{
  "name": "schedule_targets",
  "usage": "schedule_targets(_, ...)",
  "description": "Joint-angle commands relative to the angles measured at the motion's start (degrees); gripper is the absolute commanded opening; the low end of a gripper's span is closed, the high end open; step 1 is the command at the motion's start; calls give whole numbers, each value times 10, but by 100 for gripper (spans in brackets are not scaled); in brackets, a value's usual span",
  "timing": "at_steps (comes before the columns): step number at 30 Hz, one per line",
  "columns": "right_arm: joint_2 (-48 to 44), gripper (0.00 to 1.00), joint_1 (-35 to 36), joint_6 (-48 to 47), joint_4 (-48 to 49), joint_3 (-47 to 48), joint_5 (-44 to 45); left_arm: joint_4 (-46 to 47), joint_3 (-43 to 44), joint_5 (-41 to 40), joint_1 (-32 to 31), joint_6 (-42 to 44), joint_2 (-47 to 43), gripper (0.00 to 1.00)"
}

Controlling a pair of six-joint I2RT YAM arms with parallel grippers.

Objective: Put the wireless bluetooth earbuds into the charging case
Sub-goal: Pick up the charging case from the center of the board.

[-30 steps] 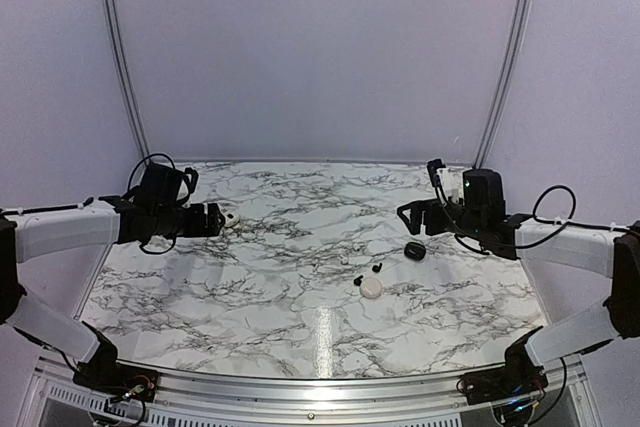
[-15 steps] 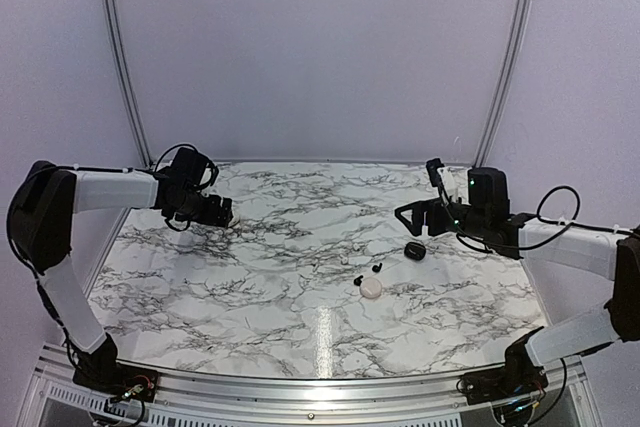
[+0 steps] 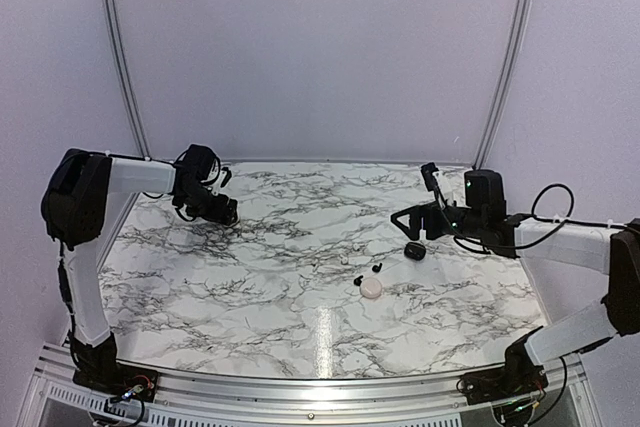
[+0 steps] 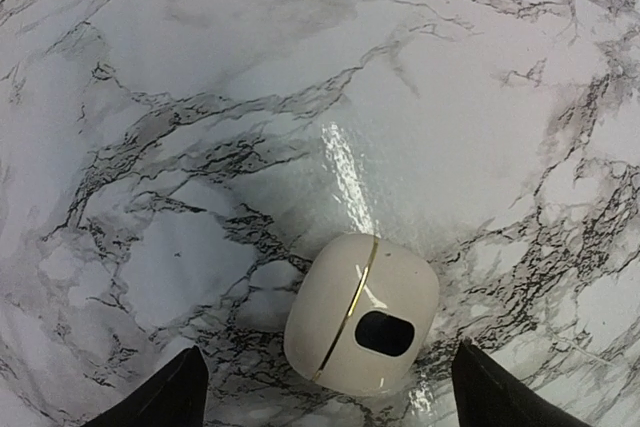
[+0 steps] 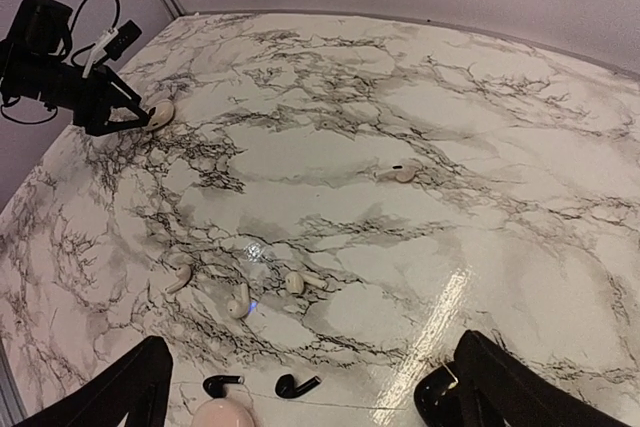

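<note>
Lighting is flat and diffuse from overhead, with a slight lavender cast on the walls (image 3: 320,47). The bench (image 3: 280,277) is glossy: there's a bright vertical glare streak near its front edge in the top view, and similar streaks in both wrist views. The white case (image 4: 360,315) carries a thin highlight. Shadows are faint. Wrist views bow at the edges, and the fingers (image 4: 175,397) are dark and soft-edged. Top view is slightly grainy, with small things barely resolved.

Cream, gold-banded case (image 4: 360,327) on black-veined white marble table (image 4: 300,97)
</note>
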Motion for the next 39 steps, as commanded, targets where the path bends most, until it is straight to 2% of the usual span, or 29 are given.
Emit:
schedule_targets(1, 11, 99, -6, -3, 20, 0, -18, -39, 28, 15, 2, 37, 27, 85)
schedule_targets(24, 35, 99, -6, -8, 18, 17, -36, -41, 61, 31, 0, 81, 72, 41)
schedule_targets(33, 63, 98, 13, 0, 17, 38, -52, 1, -26, 27, -56, 84, 2, 36)
schedule_targets(39, 103, 98, 49, 35, 36, 50, -84, 48, -110, 29, -98, 81, -83, 34)
